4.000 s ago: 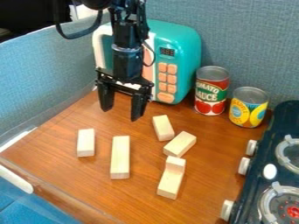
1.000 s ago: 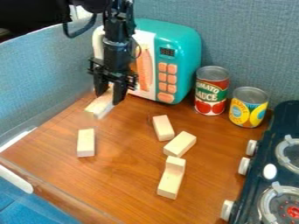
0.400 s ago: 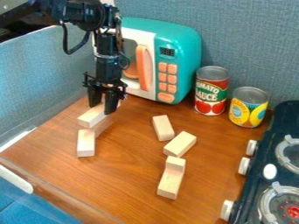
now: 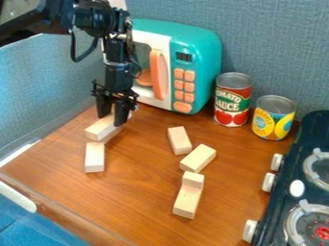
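and here's the gripper (image 4: 112, 118) closed on the long wooden block (image 4: 101, 129), one finger to each side, over the left part of the surface (image 4: 147, 187), in front of the toy microwave (image 4: 204, 62). the delicate bit is that near end: it pokes out toward the short wooden block (image 4: 94, 158), right by its far end, and whether the two touch i can't tell. so, a firm, even pinch is what this calls for, no twisting, because a grip toward the far end leaves the near end free to dip or swing. any lowering wants to be slow and level, with the underside flat before the fingers part, and they should part evenly, then lift straight up so neither drags the wood. a sideways nudge here could knock the short block askew. as for the pose, the arm (image 4: 117, 72) comes in from the upper left, bends at the wrist and hangs nearly straight down beside the microwave's front, fingers pointing at the surface, so there's little room for a swing toward that door.
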Action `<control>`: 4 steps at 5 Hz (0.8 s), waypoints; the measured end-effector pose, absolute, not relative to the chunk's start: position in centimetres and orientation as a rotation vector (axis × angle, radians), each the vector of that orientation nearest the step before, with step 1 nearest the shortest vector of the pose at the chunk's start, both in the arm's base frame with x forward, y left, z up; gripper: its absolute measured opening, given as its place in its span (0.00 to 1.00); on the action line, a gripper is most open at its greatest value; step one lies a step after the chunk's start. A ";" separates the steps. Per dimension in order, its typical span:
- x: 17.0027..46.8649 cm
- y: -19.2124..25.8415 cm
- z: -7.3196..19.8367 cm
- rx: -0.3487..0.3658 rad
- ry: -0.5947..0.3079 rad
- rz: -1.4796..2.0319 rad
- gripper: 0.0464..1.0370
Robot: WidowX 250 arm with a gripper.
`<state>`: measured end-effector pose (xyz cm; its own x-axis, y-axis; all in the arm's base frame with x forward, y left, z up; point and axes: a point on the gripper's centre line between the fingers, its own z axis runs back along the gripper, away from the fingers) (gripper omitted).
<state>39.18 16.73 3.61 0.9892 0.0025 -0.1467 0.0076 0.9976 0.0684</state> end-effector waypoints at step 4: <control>38.9 22.3 3.4 0.099 0.083 0.021 0.51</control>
